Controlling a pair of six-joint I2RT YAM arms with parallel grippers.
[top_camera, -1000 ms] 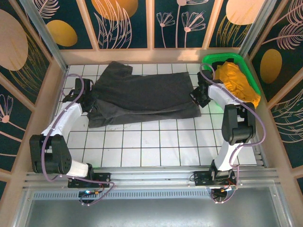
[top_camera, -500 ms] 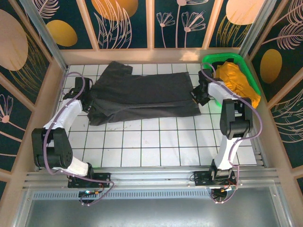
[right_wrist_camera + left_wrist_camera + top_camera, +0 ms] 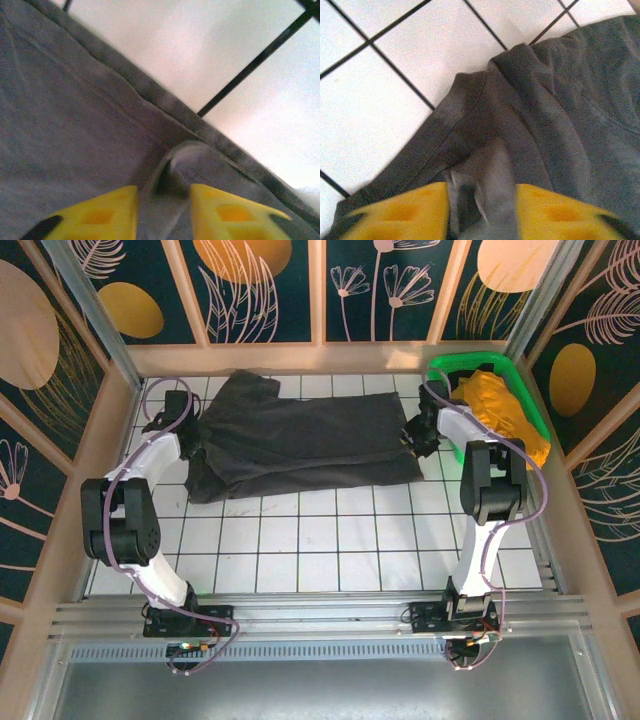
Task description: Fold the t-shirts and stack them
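Note:
The dark charcoal t-shirt lies spread across the far half of the tiled floor, its near part doubled over. My left gripper sits at the shirt's left edge and my right gripper at its right edge. In the left wrist view the left gripper has its yellow fingers apart, with a loose upright fold of the grey t-shirt between them. In the right wrist view the right gripper is likewise parted around a small loop of the shirt's hem. The orange-yellow t-shirt is bunched in the basket.
A green plastic basket stands at the far right corner, close behind the right arm. Patterned walls enclose the floor on three sides. White tiles stretch between the shirt and the arm bases.
Both arms swung toward the far wall, carrying the shirt's near edge back over itself. Both sets of jaws, shut on cloth before, have now parted.

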